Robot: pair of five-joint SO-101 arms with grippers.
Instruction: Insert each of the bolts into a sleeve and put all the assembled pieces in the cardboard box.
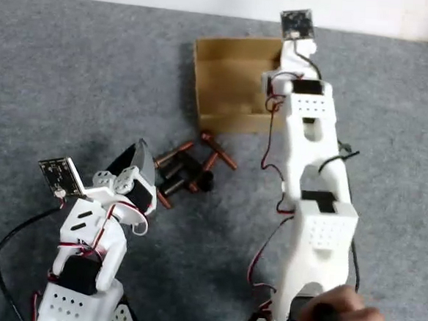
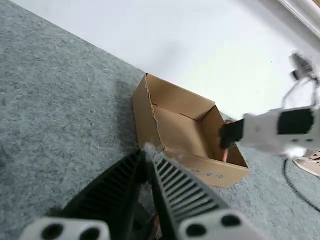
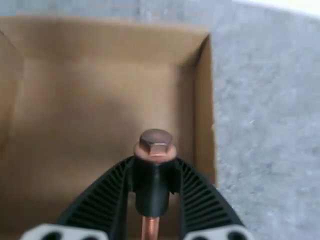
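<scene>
1. While your right gripper (image 3: 154, 167) hangs over the cardboard box (image 3: 202, 100), it clamps a sleeved bolt (image 3: 155, 143).
2. Your left gripper (image 2: 148, 154) is closed, beside the loose bolts (image 1: 220, 152) and sleeves (image 1: 175, 171).

Setting: a small robotics lab or maker workspace.

Indicators:
- The work surface around the cardboard box (image 1: 231, 123) is a grey, felt-like mat (image 1: 73, 70).
- A plain white wall (image 2: 200, 45) rises directly behind the box.
- Two white arms of plastic shells are present: one arm (image 1: 315, 138) at the box, a second arm (image 1: 95, 233) well in front of it.
- Red and black wiring (image 1: 268, 146) runs exposed beside the box.
- A bare camera circuit board (image 1: 296, 22) sits just behind the box.
</scene>
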